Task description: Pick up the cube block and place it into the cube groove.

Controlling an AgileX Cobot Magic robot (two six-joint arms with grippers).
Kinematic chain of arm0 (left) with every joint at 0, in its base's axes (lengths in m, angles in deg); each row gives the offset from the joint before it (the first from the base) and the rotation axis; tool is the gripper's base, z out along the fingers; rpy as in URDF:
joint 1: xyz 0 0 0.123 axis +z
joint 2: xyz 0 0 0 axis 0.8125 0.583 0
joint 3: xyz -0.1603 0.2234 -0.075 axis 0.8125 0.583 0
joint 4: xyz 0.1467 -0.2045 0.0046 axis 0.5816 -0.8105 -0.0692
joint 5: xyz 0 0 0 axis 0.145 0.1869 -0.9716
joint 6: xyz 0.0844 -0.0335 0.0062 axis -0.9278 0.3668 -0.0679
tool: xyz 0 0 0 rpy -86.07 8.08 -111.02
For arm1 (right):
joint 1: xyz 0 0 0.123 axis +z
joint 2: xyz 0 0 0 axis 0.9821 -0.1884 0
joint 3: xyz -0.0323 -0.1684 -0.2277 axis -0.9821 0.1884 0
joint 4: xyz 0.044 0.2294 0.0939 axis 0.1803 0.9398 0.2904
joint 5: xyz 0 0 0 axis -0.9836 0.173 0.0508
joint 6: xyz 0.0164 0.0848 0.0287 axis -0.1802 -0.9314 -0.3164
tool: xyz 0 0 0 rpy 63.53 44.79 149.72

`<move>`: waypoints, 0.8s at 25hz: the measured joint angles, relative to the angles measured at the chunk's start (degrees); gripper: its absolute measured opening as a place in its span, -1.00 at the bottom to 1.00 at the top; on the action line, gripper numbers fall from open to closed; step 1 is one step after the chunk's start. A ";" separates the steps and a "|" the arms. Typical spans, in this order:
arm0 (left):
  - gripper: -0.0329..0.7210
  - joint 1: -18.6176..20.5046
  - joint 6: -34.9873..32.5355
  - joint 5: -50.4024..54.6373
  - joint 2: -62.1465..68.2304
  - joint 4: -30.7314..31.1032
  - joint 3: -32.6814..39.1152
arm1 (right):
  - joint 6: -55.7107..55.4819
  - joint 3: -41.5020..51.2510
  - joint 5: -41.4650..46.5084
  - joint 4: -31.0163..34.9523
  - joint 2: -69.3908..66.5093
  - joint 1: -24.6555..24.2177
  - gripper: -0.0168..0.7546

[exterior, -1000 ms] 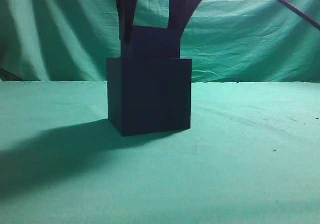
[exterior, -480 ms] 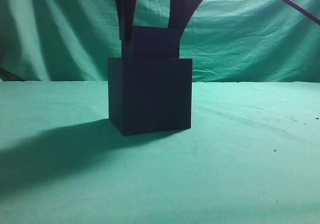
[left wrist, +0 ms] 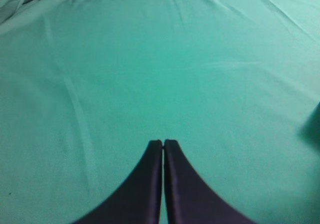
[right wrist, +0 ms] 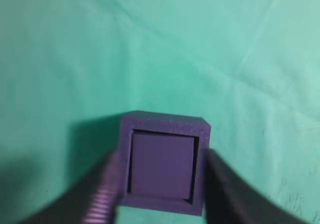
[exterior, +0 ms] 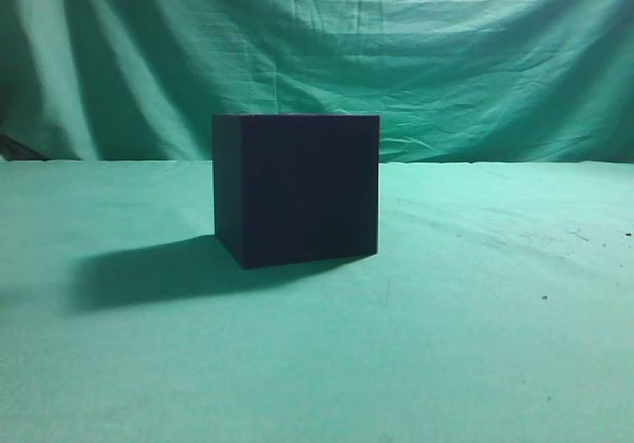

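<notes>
I see the small purple foam cube block (right wrist: 162,166) seated inside the big near-black cube groove (exterior: 297,187); right gripper (right wrist: 157,194) spread wide, empty above it; left gripper (left wrist: 163,145) pinched together, idle. Placement looks done; next I'd just retract.

The exterior camera sat low, at object height, and looked level along the green cloth (exterior: 475,344) toward the draped backdrop (exterior: 475,66), with the cube groove (exterior: 297,190) central and near. The right wrist camera looked almost straight down onto that same cube groove (right wrist: 165,161), close, between the right gripper (right wrist: 162,184) fingers. The left wrist camera faced down at a slant over bare cloth, past the left gripper (left wrist: 163,145), and shared only the cloth.
</notes>
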 joint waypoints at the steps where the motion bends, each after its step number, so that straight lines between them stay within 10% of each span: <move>1: -0.91 0.00 0.00 0.00 0.00 0.00 0.00 | 0.00 -0.50 0.11 0.01 0.91 0.00 -0.11; 6: -0.91 0.00 0.00 0.00 0.00 0.00 0.00 | 0.00 -0.87 0.80 0.01 7.74 0.00 -0.96; 20: -0.91 0.00 0.00 0.00 0.00 0.00 0.00 | 2.56 19.16 1.77 -1.64 39.83 0.00 -0.96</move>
